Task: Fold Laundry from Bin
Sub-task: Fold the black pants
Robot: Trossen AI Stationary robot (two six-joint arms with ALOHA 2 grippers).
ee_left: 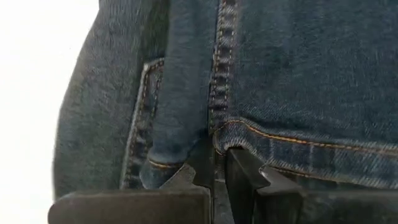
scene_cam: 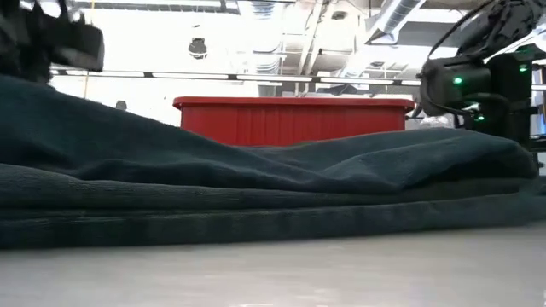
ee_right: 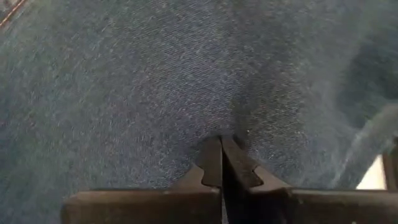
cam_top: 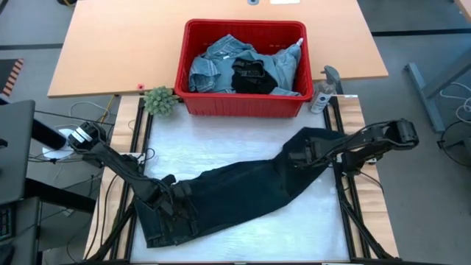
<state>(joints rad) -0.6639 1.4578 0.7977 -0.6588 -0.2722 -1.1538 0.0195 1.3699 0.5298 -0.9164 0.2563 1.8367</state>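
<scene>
Dark jeans (cam_top: 243, 193) spread flat, diagonal, in front of red bin (cam_top: 243, 107); bin holds light denim (cam_top: 213, 65), black garment (cam_top: 252, 75).

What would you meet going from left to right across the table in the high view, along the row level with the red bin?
Small green plant → red bin holding light denim and dark laundry → spray bottle.
</scene>
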